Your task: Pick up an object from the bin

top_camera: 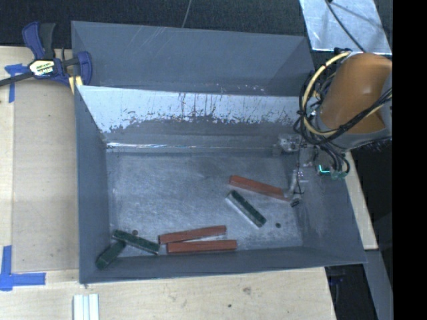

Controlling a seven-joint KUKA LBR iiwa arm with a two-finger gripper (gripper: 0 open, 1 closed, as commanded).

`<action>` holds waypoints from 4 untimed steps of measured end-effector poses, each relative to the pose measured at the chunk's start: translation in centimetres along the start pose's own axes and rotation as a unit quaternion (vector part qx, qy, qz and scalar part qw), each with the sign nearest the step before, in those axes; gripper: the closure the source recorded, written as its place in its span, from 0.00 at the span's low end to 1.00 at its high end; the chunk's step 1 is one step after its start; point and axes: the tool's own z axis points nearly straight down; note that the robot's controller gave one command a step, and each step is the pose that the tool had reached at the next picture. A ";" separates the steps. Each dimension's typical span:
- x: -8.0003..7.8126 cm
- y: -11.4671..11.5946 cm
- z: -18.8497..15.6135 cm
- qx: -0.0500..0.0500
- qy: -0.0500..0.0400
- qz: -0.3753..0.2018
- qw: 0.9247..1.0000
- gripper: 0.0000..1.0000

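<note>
We see the gripper low in the right part of the grey bin, close to the right wall. We cannot tell whether it is spread or pressed together, nor whether it pinches anything. A reddish-brown bar lies tilted on the floor just left of it, with its right end at the gripper's tip. We cannot tell whether they touch. A dark green bar lies just below that bar, slanting down to the right. Well apart, along the lower edge of the floor, two more reddish-brown bars lie side by side, with dark green pieces to their left.
</note>
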 end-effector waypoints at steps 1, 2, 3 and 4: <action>0.0 0.0 0.0 0.000 0.000 0.000 1.000 0.00; 0.7 3.0 2.3 0.001 -0.001 0.024 1.000 0.00; 0.7 -2.1 6.3 0.000 0.000 0.072 0.997 1.00; 0.7 -2.1 6.3 0.000 0.000 0.072 0.997 1.00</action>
